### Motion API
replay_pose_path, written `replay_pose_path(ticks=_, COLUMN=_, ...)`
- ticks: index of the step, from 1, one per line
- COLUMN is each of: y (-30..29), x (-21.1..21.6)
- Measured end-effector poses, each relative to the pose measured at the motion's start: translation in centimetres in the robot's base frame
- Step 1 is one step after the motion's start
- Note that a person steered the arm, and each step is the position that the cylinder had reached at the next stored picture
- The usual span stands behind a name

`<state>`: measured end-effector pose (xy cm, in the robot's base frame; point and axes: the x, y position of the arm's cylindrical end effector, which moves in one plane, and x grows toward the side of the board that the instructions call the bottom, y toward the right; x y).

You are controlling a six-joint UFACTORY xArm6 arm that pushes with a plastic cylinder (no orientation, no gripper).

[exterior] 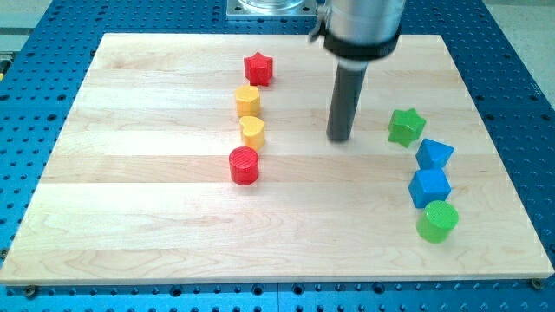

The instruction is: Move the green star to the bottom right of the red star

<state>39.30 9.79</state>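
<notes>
Tip: my tip, the tool's lower end, rests on the surface; a bare rod, grasping nothing.
Green star: the green star lies just to the view's right of my tip, near but apart from it.
Red star: the red star sits well to the view's upper left of the green star.
Left column: yellow hexagon, yellow heart and red cylinder run down below the red star.
Right column: blue triangle-like block, blue cube and green cylinder trail below the green star.
</notes>
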Motion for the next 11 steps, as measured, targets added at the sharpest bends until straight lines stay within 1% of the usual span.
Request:
replay_pose_path(ticks=1, y=5.7, x=-6.7)
replay_pose_path(ticks=2, y=14.7, x=-6.1)
replay_pose_path(ticks=3, y=18.7, x=0.0)
replay_pose_path(ticks=4, y=16.5, x=2.5)
replay_pose_path(ticks=5, y=12.7, x=2.9)
replay_pose_path(ticks=6, y=7.2, x=-1.8)
replay_pose_path(ticks=7, y=10.0, x=-1.3)
replay_pose_path(ticks=8, y=13.7, x=1.1)
replay_pose_path(ticks=9, y=7.3, x=4.5)
replay_pose_path(ticks=10, y=-1.2, x=2.8)
replay_pose_path(ticks=11, y=-3.2, x=-2.6)
